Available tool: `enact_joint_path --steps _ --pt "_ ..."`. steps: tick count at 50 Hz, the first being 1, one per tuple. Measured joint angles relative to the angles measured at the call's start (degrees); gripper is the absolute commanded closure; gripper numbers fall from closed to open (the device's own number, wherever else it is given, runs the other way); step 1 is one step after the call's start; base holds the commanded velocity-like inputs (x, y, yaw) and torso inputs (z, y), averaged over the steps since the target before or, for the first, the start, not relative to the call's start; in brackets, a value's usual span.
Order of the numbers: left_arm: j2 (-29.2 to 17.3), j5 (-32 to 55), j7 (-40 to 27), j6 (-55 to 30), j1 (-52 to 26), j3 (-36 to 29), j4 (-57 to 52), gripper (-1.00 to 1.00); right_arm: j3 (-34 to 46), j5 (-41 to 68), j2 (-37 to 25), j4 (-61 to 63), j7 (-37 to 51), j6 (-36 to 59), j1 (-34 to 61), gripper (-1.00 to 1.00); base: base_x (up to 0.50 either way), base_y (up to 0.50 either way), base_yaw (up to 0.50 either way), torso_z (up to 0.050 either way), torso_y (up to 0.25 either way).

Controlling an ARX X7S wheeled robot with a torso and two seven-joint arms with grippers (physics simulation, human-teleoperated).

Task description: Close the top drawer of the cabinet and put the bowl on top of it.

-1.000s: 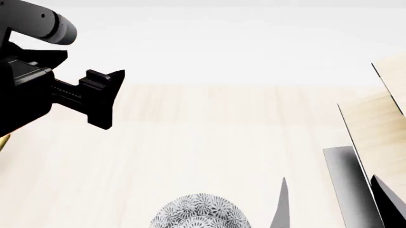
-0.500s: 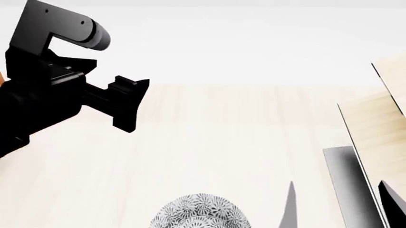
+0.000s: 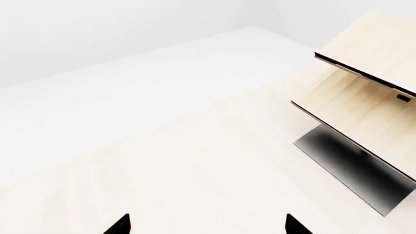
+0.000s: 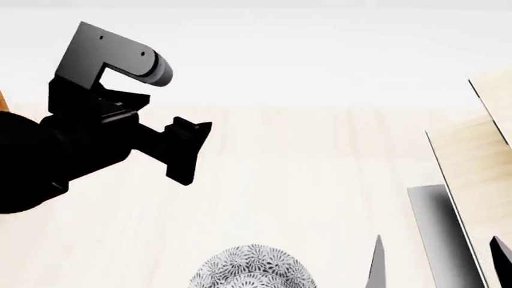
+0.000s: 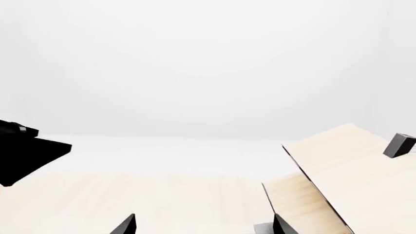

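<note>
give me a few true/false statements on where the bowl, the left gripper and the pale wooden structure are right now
1. The bowl sits at the head view's bottom edge, partly cut off. True.
2. The left gripper holds the bowl. False: it hangs apart from it, up and to the left, holding nothing.
3. The pale wooden structure stands at the head view's right. True.
4. The left gripper's jaws are shut in the left wrist view. False: its fingertips stand wide apart.

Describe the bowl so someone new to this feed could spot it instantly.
Start from the pale wood floor in the head view and drop to the bottom edge, near centre. The bowl is the round white dome there, the only thing covered in dense grey-blue floral pattern.
</note>
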State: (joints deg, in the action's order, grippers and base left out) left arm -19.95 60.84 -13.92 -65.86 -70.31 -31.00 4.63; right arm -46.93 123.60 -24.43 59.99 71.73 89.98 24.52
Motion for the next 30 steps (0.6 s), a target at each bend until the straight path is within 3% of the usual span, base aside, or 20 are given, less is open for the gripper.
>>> enact_joint_path --steps 30 --pt "-0.8 -1.5 2.2 2.0 4.1 -3.5 1.4 -1.00 -0.5 1.6 -0.3 0.0 1.1 0.0 0.2 -1.00 0.00 0.00 0.00 0.000 0.000"
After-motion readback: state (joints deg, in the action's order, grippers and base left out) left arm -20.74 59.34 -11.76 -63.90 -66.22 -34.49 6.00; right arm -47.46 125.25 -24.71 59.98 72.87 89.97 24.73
